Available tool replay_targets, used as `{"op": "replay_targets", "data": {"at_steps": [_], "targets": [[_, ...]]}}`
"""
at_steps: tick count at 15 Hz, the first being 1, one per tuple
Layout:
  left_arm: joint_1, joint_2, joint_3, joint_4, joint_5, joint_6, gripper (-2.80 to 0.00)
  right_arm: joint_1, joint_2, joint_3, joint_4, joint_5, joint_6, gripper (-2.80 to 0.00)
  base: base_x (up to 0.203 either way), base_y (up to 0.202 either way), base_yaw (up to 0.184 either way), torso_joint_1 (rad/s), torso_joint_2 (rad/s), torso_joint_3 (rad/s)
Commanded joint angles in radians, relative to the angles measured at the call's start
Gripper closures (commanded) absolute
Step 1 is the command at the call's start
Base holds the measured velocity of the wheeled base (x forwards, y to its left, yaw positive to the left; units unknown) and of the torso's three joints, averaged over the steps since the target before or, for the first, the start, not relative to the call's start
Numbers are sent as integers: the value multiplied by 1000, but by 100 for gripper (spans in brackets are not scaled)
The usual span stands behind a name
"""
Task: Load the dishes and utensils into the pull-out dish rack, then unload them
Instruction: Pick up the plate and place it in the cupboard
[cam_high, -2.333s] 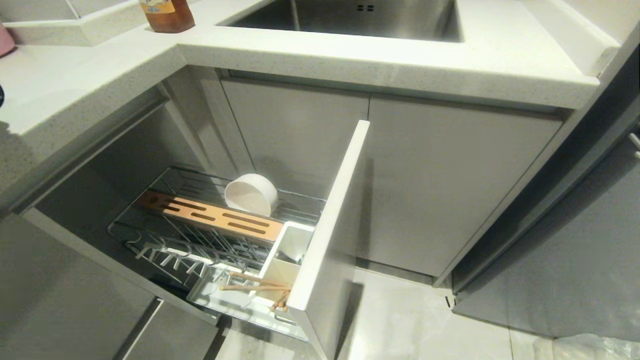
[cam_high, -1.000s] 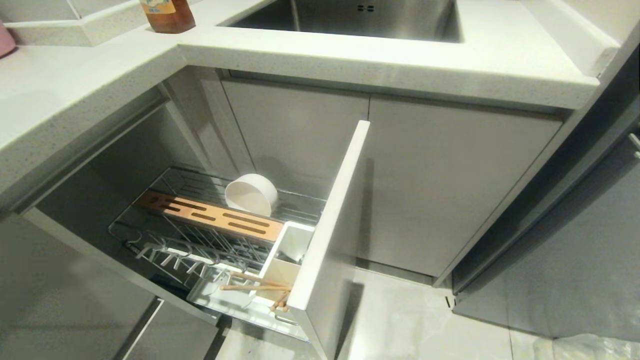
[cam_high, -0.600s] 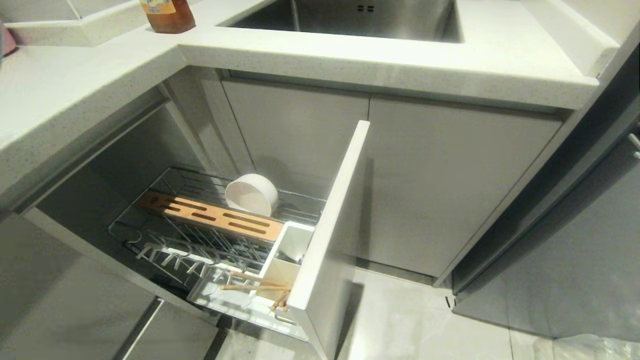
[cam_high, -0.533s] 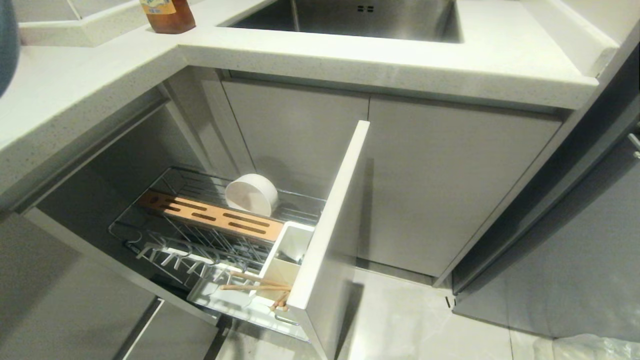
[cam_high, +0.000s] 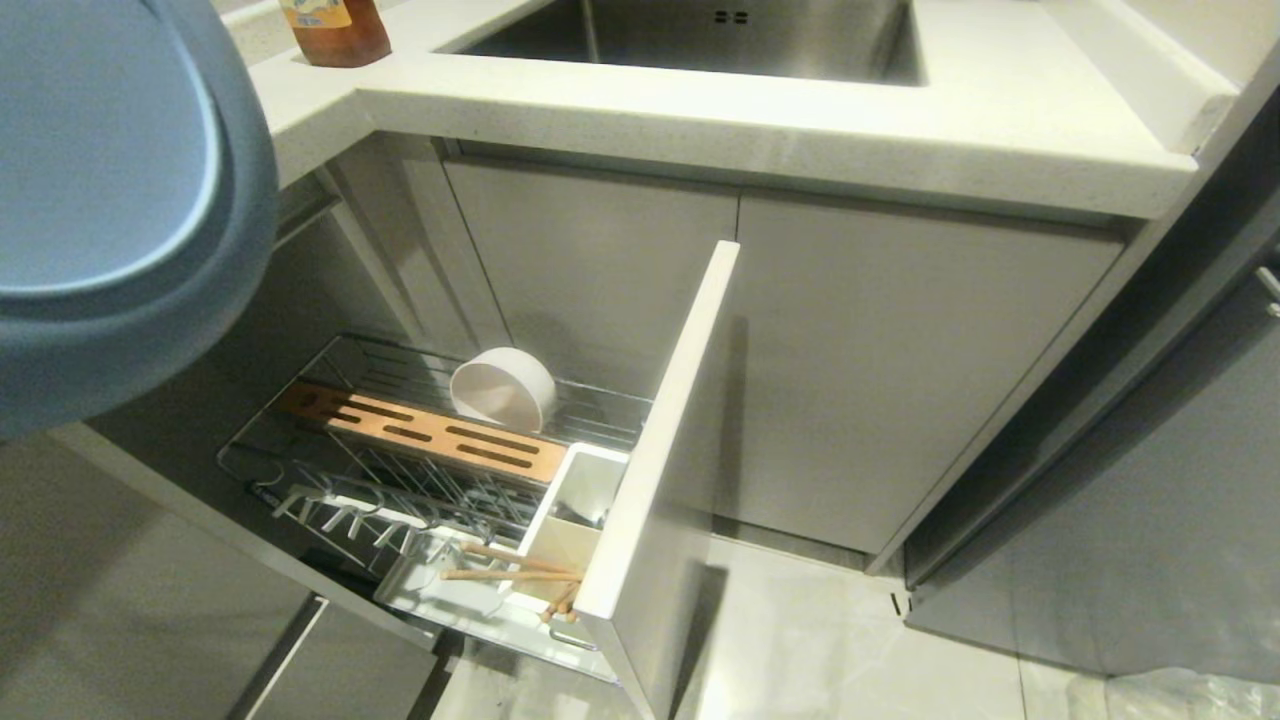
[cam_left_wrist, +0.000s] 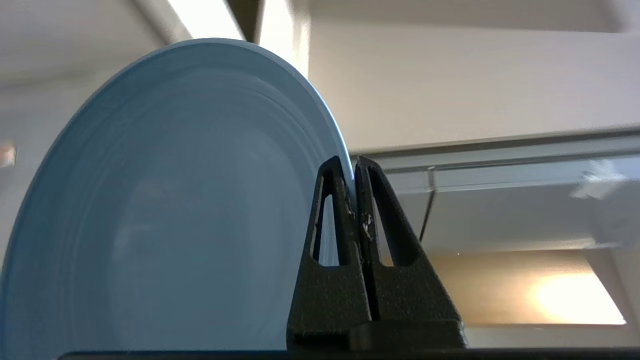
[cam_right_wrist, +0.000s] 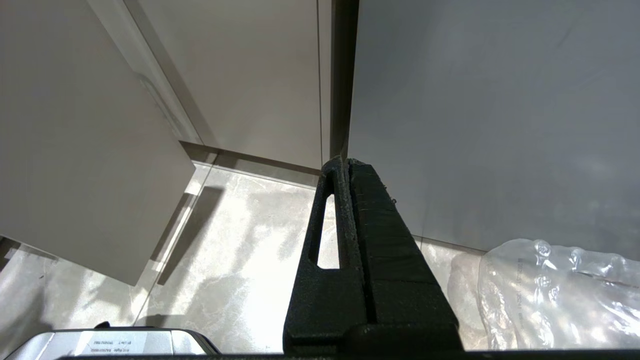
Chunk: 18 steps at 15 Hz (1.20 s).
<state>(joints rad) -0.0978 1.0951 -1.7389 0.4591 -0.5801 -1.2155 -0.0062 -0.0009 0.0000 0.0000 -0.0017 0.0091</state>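
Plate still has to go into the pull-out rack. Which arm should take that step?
Left. The left gripper is shut on the blue plate rim, up left of the open rack. The right gripper is shut, empty, low by the floor.

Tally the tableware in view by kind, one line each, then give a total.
Plates: 1, the blue plate, pinched at its rim by the left claw
Bowls: 1, the cream bowl in the pull-out dish rack
Chopsticks: 2, the chopsticks at the white utensil box
Total: 4
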Motion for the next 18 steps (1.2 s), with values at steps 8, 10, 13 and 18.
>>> {"op": "replay_targets", "data": {"at_steps": [8,10,13,18], "targets": [[-531,367,26,37,868,0,0,0,1,0,0,0,0,0,0,0,0,0,0,0],[-564,428,28,7,1079,-5,0,0,1,0,0,0,0,0,0,0,0,0,0,0],[-559,440,59,-5,1217,-92,0,0,1,0,0,0,0,0,0,0,0,0,0,0],[-489,436,209,-126,1303,-201,0,0,1,0,0,0,0,0,0,0,0,0,0,0]]}}
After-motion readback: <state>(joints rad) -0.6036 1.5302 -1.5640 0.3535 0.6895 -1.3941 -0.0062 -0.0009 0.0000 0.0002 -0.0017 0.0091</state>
